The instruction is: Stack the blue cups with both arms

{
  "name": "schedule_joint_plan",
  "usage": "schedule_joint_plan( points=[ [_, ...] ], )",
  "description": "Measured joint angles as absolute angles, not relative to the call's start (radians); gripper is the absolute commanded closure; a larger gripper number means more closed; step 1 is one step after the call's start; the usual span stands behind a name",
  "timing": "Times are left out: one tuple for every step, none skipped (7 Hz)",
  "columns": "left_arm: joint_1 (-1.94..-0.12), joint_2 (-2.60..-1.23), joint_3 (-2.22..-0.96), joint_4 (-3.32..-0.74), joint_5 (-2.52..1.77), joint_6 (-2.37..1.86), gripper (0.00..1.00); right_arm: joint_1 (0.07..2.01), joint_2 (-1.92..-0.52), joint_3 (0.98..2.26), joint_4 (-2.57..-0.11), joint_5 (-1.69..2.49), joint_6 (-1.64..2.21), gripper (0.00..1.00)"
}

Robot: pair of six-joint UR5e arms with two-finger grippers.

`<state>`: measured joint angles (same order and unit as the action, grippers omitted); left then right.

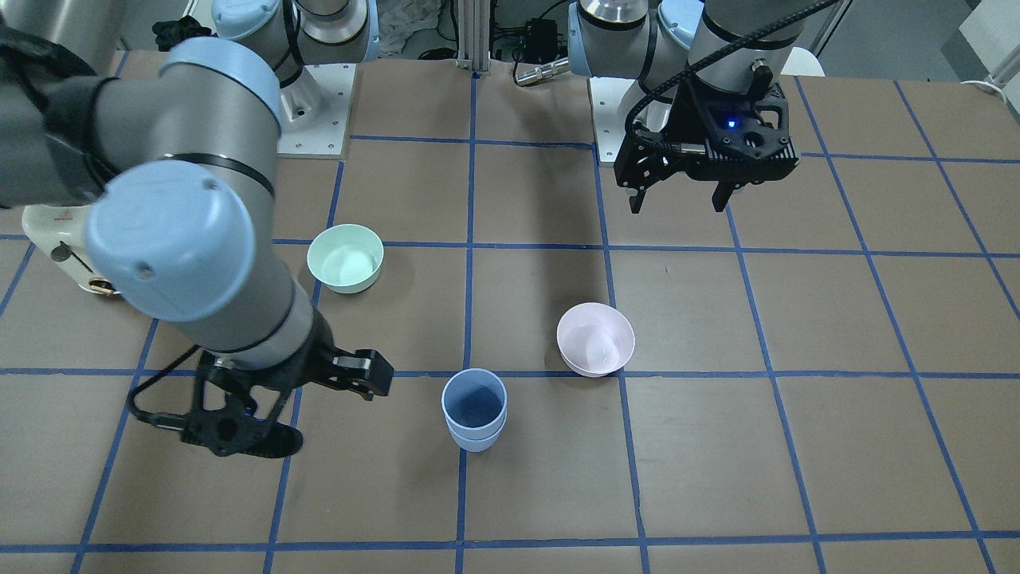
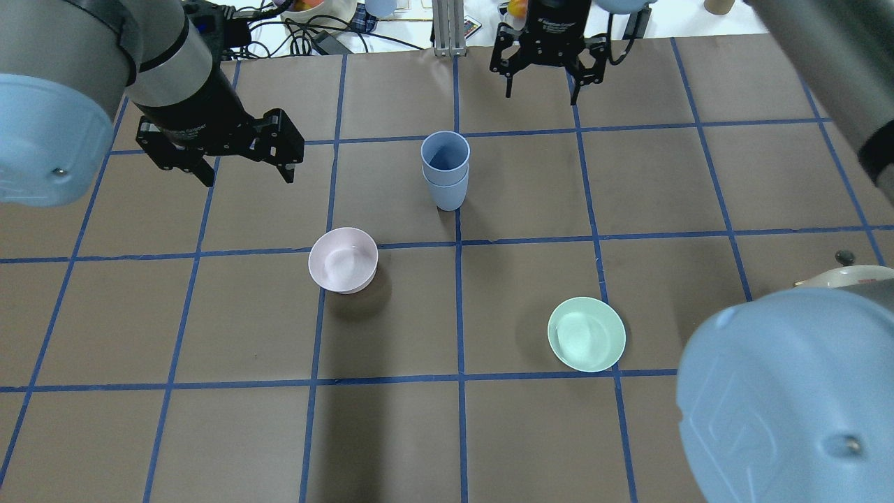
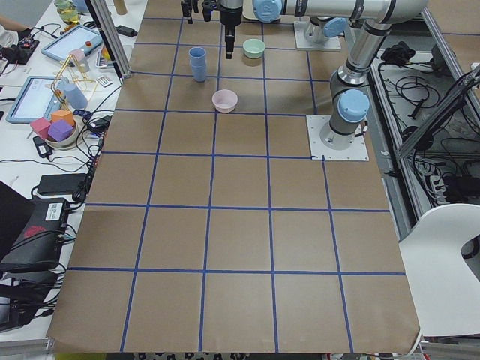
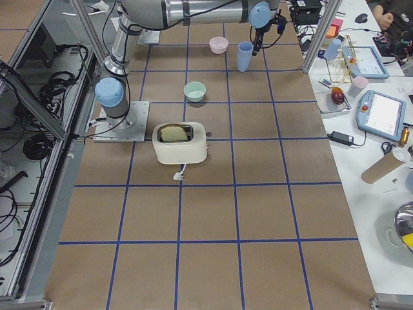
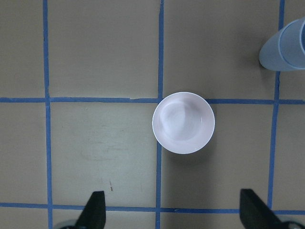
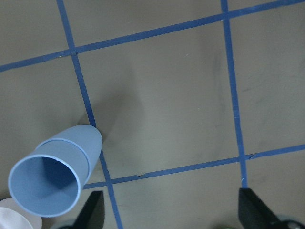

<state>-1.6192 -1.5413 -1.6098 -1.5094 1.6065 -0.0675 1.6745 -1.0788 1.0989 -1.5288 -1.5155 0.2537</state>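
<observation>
Bearing unreadably small white lettering [image 2: 186,130], the left claw [image 2: 248,178] hangs spread.

— What colour is the counter [image 2: 209,433]?
— Plain brown, crossed by a grid of blue tape lines [image 2: 457,314].
— And the cups [image 2: 445,170]?
— Both pale periwinkle blue, with thin lighter rims. The pink bowl [image 2: 343,260] is very pale, and the other bowl [image 2: 586,334] is mint green.
— The arms [image 2: 167,63]?
— Silver-grey, with light-blue joint caps [image 2: 782,391]. The left pincer [image 2: 248,175] and right pincer [image 2: 541,94] are black. The toaster [image 4: 180,143] is cream.
</observation>
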Motion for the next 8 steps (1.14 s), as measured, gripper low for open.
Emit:
schedule_joint_plan(
  points=[
    [-1.620, -1.547, -1.601, -1.524, 1.606, -0.064, 0.00, 1.633, -1.144, 1.155, -1.524, -1.522, 0.174, 0.00],
    [-1.619, -1.548, -1.597, -1.530, 1.606, -0.062, 0.00, 1.604, -1.223, 1.239, -1.528, -1.526, 0.122, 0.00],
    [-1.618, -1.547, -1.594, -1.532, 1.606, -0.062, 0.00, 1.581, -1.304, 1.324, -1.538, -1.529, 0.093, 0.00],
    [-1.618, -1.547, -1.592, -1.531, 1.607, -0.062, 0.00, 1.562, -1.376, 1.396, -1.544, -1.530, 0.073, 0.00],
    [-1.618, -1.548, -1.591, -1.529, 1.607, -0.063, 0.00, 1.552, -1.437, 1.454, -1.545, -1.530, 0.066, 0.00],
    [-1.619, -1.548, -1.591, -1.527, 1.607, -0.063, 0.00, 1.547, -1.483, 1.495, -1.545, -1.530, 0.064, 0.00],
    [-1.620, -1.548, -1.591, -1.526, 1.607, -0.063, 0.00, 1.546, -1.510, 1.518, -1.541, -1.530, 0.063, 0.00],
    [-1.620, -1.548, -1.591, -1.525, 1.606, -0.063, 0.00, 1.548, -1.522, 1.527, -1.537, -1.531, 0.063, 0.00]
  ],
)
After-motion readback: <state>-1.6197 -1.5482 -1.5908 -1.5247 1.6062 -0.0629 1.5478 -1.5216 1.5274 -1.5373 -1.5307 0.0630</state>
